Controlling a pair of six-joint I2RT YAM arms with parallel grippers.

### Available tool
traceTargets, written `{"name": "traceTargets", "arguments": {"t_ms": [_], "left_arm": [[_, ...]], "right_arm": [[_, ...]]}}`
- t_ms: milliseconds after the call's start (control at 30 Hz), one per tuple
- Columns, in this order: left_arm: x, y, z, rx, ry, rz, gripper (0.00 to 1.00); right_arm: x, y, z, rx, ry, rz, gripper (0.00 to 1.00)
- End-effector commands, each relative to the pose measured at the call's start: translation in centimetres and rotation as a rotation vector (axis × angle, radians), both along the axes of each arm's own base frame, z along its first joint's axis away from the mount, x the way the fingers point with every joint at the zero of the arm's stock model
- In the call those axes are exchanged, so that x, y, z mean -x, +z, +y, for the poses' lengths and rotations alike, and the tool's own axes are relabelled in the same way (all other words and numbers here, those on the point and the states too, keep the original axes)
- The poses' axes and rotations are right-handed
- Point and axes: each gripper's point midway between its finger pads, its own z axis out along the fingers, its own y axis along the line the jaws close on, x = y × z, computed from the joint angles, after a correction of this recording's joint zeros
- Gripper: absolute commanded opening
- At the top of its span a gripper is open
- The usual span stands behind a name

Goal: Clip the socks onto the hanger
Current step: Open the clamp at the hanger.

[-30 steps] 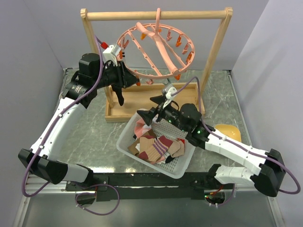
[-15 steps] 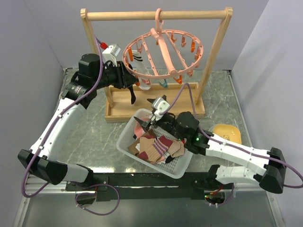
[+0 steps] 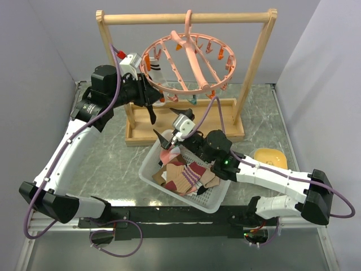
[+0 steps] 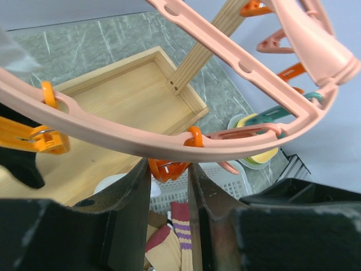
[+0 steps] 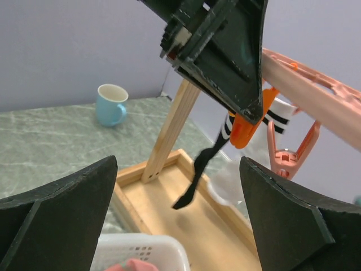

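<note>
Round salmon-pink plastic ring hanger (image 3: 194, 59) hangs by its hook from the wooden rack bar (image 3: 225, 18). Left gripper (image 4: 169, 189) at the ring's left rim (rack-post side), fingers clamped on a small orange clip (image 4: 168, 169). Long black sock (image 5: 194, 175) dangles below that spot; which clip carries it is unclear. White black-striped sock (image 5: 271, 121) hangs beside. Right gripper (image 5: 177, 164) spread wide, holding nothing, high above the white mesh basket's edge; loose mixed socks (image 3: 183, 175) piled inside.
</note>
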Motion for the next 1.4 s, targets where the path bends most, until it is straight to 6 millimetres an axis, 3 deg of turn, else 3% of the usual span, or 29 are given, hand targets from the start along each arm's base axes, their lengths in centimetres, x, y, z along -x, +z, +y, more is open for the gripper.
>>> {"name": "traceTargets", "arguments": {"t_ms": [0, 67, 267, 400, 533, 667, 767, 800, 900, 1133, 1300, 1367], "left_arm": [[0.4, 1.6, 0.3, 0.012, 0.001, -0.05, 0.01], [0.4, 1.7, 0.3, 0.011, 0.0, -0.056, 0.01], [0.4, 1.8, 0.2, 0.017, -0.001, -0.054, 0.01], [0.4, 1.7, 0.2, 0.02, -0.002, -0.053, 0.01], [0.3, 1.7, 0.2, 0.016, 0.001, -0.056, 0.01], [0.3, 1.5, 0.3, 0.011, 0.003, -0.057, 0.01], [0.3, 1.5, 0.4, 0.007, 0.007, -0.062, 0.01], [0.3, 1.5, 0.5, 0.005, 0.008, -0.063, 0.01], [0.4, 1.6, 0.6, 0.0, 0.008, -0.07, 0.01], [0.4, 1.7, 0.4, 0.006, -0.004, -0.069, 0.01], [0.4, 1.8, 0.3, 0.006, -0.005, -0.069, 0.01], [0.4, 1.8, 0.3, 0.006, -0.01, -0.069, 0.01]], "right_arm": [[0.6, 1.0, -1.9, -0.043, -0.064, -0.055, 0.99], [1.3, 0.6, -2.8, -0.054, -0.064, -0.04, 1.0], [3.0, -4.1, -3.6, -0.005, -0.032, 0.073, 1.0], [3.7, -2.6, -2.9, -0.008, -0.028, 0.029, 1.0], [3.5, 0.7, -2.0, -0.018, -0.046, -0.086, 1.0], [2.2, 4.1, -0.6, -0.048, -0.057, -0.162, 0.98], [0.4, 5.2, -0.3, -0.063, -0.042, -0.161, 0.91], [-0.5, 5.4, -0.6, -0.065, -0.052, -0.159, 0.89], [-0.6, 5.5, 0.1, -0.059, 0.014, -0.139, 0.85], [-1.7, 4.3, 1.0, -0.038, 0.053, -0.087, 0.85], [-1.3, 4.0, 1.7, -0.02, 0.096, -0.084, 0.84], [-2.3, 3.4, 1.8, 0.001, 0.073, -0.07, 0.84]]}}
